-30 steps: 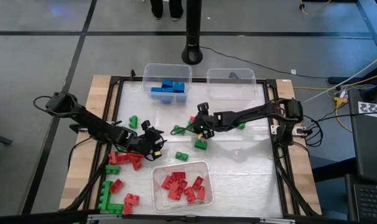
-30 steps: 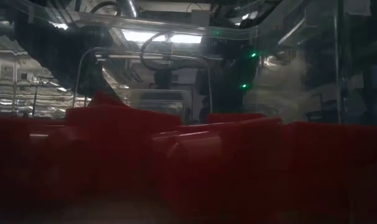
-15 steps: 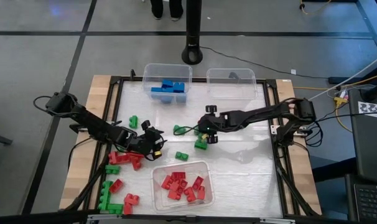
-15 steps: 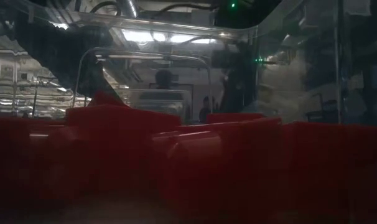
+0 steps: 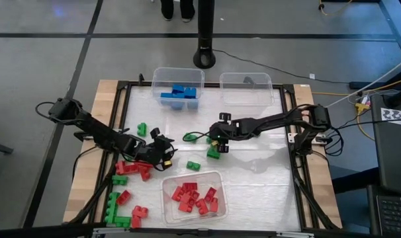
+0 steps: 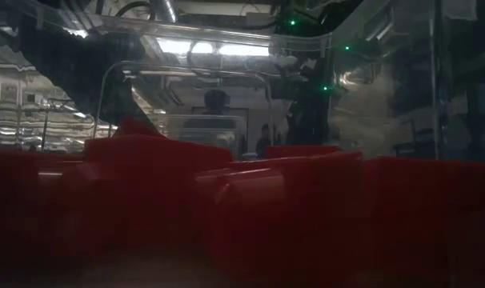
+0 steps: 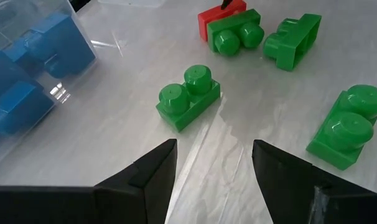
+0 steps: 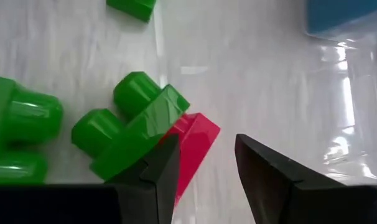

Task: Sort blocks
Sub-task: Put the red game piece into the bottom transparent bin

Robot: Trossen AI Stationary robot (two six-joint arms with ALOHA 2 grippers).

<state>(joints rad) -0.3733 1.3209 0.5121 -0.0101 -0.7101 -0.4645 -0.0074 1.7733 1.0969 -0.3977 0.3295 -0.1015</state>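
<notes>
- Three clear bins sit on the table (image 5: 253,172): one with blue blocks (image 5: 180,93) at the far side, one almost empty bin (image 5: 246,88) next to it, and one with red blocks (image 5: 194,197) at the near side.
- Many green blocks (image 5: 141,129) and a few red ones lie loose on the table, mostly on the left side and in the middle.
- Right tool (image 5: 217,140) is low over the middle of the table. Its two fingers are a little apart with the edge of a red block showing between them. Just in front of it a green block leans on a red block (image 8: 191,146), and the two touch.
- Left tool (image 5: 162,151) waits low on the left side, fingers apart and holding nothing. A small green block (image 7: 188,98) lies just ahead of it.
- I think the step now is for the right tool to pick one block from the touching pair.
- To do it well, it should choose one block only, put one finger on each side of it, and squeeze the flat sides, not the round bumps.
- It should lift straight up so the other block does not get dragged along.
</notes>
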